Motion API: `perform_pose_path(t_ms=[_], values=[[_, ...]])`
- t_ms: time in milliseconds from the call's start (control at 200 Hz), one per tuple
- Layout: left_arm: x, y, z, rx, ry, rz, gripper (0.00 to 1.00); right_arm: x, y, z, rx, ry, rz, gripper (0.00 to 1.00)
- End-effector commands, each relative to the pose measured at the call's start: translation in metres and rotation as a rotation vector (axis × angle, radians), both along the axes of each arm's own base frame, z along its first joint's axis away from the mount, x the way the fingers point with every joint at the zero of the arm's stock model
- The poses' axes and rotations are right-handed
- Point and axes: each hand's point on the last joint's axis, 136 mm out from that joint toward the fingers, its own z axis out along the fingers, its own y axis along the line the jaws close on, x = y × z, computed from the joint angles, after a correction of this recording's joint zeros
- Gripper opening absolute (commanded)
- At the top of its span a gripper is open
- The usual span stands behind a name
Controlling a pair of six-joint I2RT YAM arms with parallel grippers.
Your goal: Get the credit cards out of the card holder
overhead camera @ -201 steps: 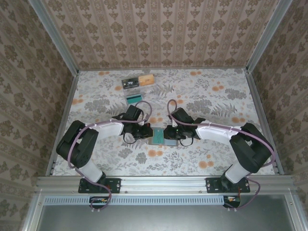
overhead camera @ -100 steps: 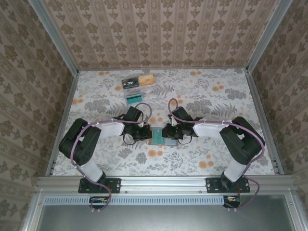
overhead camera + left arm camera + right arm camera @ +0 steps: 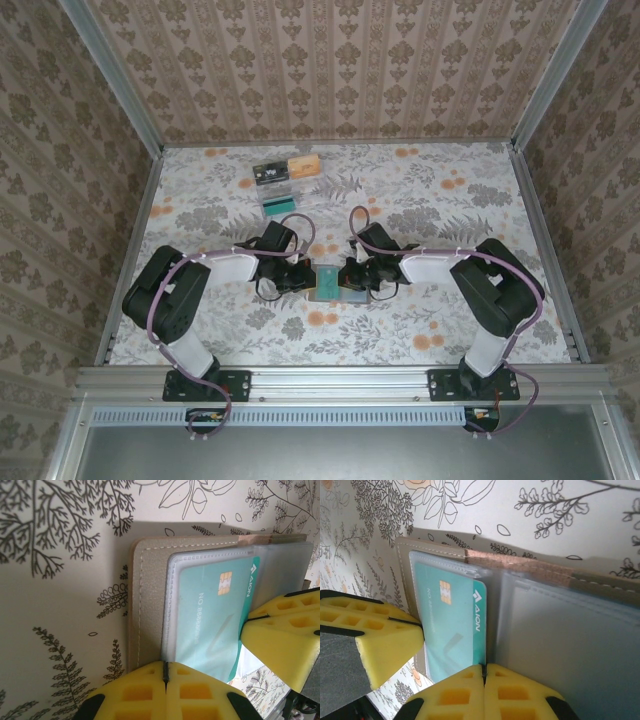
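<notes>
Left wrist view: the card holder [image 3: 147,595] is seen opened flat on the counter [image 3: 60,580], with a teal credit card [image 3: 210,615] lodged inside its clear sleeve [image 3: 171,595]. The left gripper [image 3: 165,672] is clenched at the holder's 9 o'clock edge, jaws pressed together; whether the sleeve's rim is nipped cannot be told. The right gripper [image 3: 484,675] is likewise clenched beside the card's edge near the fold, and a hold on the card cannot be confirmed. From above, the holder is flanked at 9 and 3 o'clock by the two grippers. Extraction is judged barely begun: the card is not yet drawn out, and the grey pocket [image 3: 570,645] is left to be checked.
</notes>
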Motion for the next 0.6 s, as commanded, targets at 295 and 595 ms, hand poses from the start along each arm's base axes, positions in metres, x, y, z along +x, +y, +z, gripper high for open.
perform_pose_path(t_ms=[295,595], values=[[-0.008,0.014,-0.017,0.062,0.048,0.013,0.00,-0.008,-0.027,0.002,0.000,0.013,-0.019,0.01],[-0.010,0.012,-0.018,0.054,0.056,0.006,0.00,-0.002,-0.017,-0.007,0.041,0.032,-0.027,0.30]])
